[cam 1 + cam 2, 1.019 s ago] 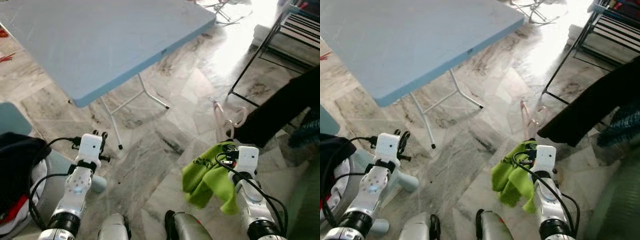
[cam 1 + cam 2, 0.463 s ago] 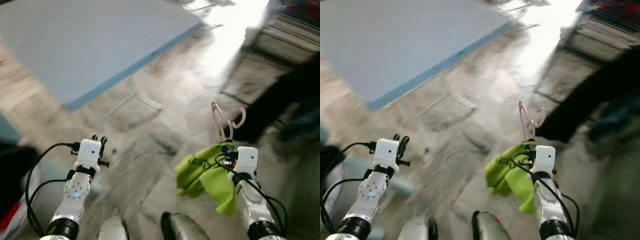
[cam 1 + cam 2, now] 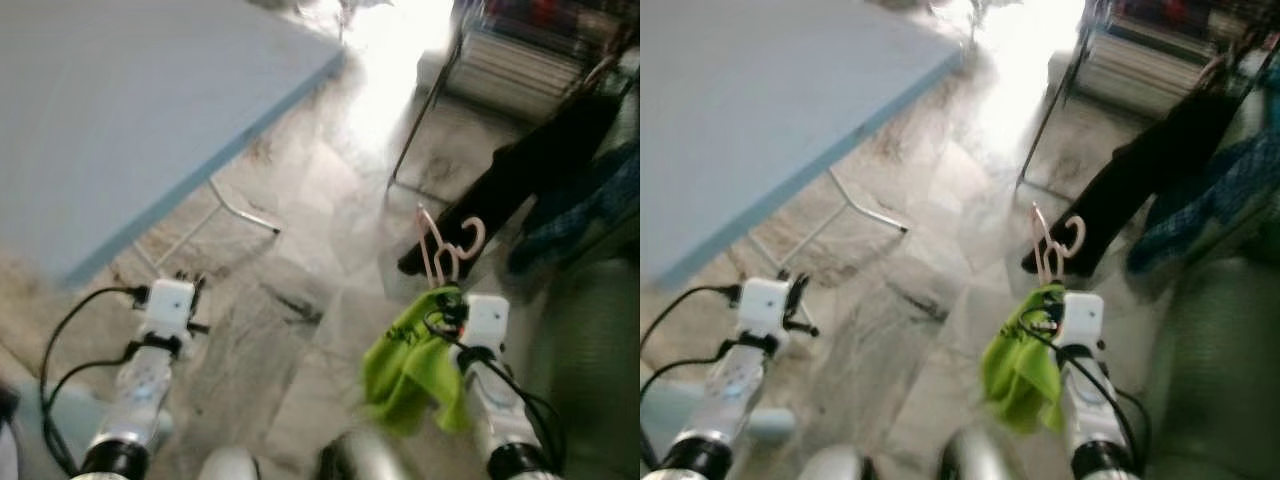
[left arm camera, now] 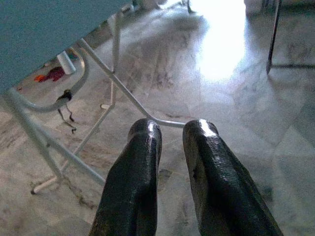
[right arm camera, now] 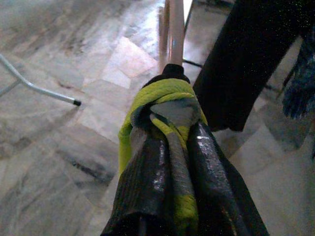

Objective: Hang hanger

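Hanger [image 3: 443,250], pink and carrying a green cloth [image 3: 407,366], sits in our right gripper [image 5: 170,123], whose fingers are clamped on both the cloth's neck and the hanger's stem; its hook stands up just short of the dark garment [image 3: 520,175] that hangs from the rack [image 3: 470,60]. Our left gripper [image 4: 170,135] hangs idle well away from the rack, near the table [image 3: 120,110], its fingers a narrow gap apart and holding nothing. We judge several risks from here. Cloth is bunched between the fingers and the stem, so our hold may be soft, and the hanger could twist or slide as we lift it toward the rack's rail. The cloth hangs lopsided on the side away from the rack and could slip off if the hanger tilts or brushes something. The hook could snag the dark garment or the blue one [image 3: 575,205] beside it before it reaches the rail. The head views are blurred, so we cannot make out the rail itself clearly, and a reach aimed now may miss it. We can read no brand, label or writing on the hanger, the cloth, the table or the rack.
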Robot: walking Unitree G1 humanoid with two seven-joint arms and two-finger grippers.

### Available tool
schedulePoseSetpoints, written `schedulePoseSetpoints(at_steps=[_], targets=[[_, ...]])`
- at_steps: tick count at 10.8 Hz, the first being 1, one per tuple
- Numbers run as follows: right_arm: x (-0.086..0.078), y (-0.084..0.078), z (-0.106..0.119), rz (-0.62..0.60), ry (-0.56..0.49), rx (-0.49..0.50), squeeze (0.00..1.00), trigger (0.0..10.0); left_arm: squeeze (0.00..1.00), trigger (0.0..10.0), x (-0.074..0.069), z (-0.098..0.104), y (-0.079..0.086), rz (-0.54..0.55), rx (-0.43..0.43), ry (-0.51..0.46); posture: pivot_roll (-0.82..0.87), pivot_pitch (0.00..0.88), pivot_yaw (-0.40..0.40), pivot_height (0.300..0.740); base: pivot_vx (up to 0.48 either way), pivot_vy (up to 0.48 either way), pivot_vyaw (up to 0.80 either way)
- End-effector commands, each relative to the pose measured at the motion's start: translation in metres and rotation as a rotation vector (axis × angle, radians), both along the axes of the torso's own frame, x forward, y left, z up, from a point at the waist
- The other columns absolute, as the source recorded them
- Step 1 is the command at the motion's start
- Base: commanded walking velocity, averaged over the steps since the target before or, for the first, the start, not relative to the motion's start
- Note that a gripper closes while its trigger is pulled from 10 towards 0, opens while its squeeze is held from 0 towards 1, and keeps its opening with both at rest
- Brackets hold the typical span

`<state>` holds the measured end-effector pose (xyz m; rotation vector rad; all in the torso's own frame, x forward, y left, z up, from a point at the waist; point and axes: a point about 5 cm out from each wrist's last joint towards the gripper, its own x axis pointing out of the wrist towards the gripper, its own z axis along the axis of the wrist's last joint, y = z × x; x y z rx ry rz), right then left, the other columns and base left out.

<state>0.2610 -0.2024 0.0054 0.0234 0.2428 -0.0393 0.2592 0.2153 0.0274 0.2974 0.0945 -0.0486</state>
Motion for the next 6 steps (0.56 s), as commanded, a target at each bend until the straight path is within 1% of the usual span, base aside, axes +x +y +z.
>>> schedulePoseSetpoints(at_steps=[1, 3, 4, 6], targets=[[-0.0050, -0.0170, 0.0006, -0.041, 0.001, -0.025, 0.00, 10.0, 0.00, 10.0, 0.0045, -0.0002, -0.0151, -0.049, -0.020, 0.006, -0.01, 0.136, -0.058, 0.740, 0.360, 0.000, -0.80], [-0.0064, -0.0188, -0.0002, -0.045, 0.005, -0.026, 0.00, 10.0, 0.00, 10.0, 0.0037, -0.0034, -0.0159, -0.048, -0.023, 0.029, -0.01, 0.132, -0.057, 0.740, 0.000, 0.000, -0.80], [-0.0070, -0.0188, -0.0005, -0.044, 0.006, -0.027, 0.00, 10.0, 0.00, 10.0, 0.0024, -0.0061, -0.0159, -0.037, -0.043, 0.046, -0.02, 0.129, -0.051, 0.740, 0.000, 0.000, -0.80], [-0.0082, -0.0210, -0.0009, -0.058, 0.005, -0.027, 0.00, 10.0, 0.00, 10.0, -0.0011, -0.0093, -0.0186, -0.051, -0.045, 0.056, -0.02, 0.131, -0.043, 0.740, 0.000, 0.000, -0.80]])
